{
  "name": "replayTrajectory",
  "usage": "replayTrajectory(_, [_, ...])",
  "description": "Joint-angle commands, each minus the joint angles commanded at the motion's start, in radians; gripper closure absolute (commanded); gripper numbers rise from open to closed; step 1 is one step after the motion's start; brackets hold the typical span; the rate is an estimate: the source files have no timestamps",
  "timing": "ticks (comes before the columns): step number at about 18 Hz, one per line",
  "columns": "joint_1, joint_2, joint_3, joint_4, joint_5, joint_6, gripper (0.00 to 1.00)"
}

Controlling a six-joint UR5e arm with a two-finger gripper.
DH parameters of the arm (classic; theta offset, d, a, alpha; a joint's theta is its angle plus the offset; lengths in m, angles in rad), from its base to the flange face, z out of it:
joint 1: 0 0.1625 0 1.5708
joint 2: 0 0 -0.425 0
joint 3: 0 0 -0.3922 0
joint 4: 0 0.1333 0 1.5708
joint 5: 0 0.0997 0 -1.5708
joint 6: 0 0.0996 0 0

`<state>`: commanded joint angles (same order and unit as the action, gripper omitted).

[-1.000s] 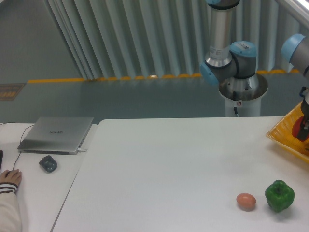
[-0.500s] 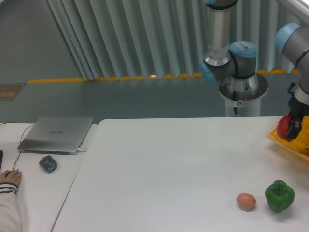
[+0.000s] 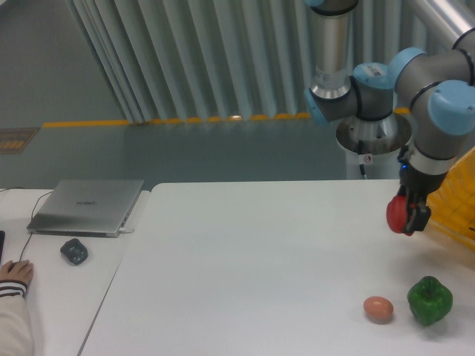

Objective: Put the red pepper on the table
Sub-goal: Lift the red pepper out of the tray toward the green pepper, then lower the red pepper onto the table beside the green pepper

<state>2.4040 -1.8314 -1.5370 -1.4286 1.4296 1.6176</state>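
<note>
Right now the transport step is underway: the gripper (image 3: 410, 215) is carrying the red pepper (image 3: 398, 214) in the air near the right edge of the surface (image 3: 245, 267), just beside the yellow basket (image 3: 456, 204) at that edge. The pepper is hanging clear of the surface, not yet touching it, so the placing itself is not done. The green pepper (image 3: 430, 300) and the egg (image 3: 378, 308) are sitting close together near the front right corner, below and in front of the carried pepper, and apart from it.

The next move is probably calling for a descent onto a bare patch of the surface, away from those two, then a release once the pepper is resting, since a rounded thing dropped from height is likely to roll.

The gripper is clenched on the red pepper, the fingers pressing its right side and top; how wide they are standing is hard to judge, as the pepper is covering the gap.
</note>
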Motion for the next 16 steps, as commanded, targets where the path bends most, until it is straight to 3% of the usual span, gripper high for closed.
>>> replayTrajectory(2, [-0.029,-0.008,-0.008,0.045,0.014,-0.034,0.40])
replayTrajectory(6, [-0.036,-0.009,-0.022,0.065,0.058,-0.082,0.40])
replayTrajectory(10, [-0.045,-0.023,-0.090,0.144,0.086,-0.082,0.40])
replayTrajectory(16, [-0.052,-0.065,-0.104,0.142,0.091,-0.081,0.40])
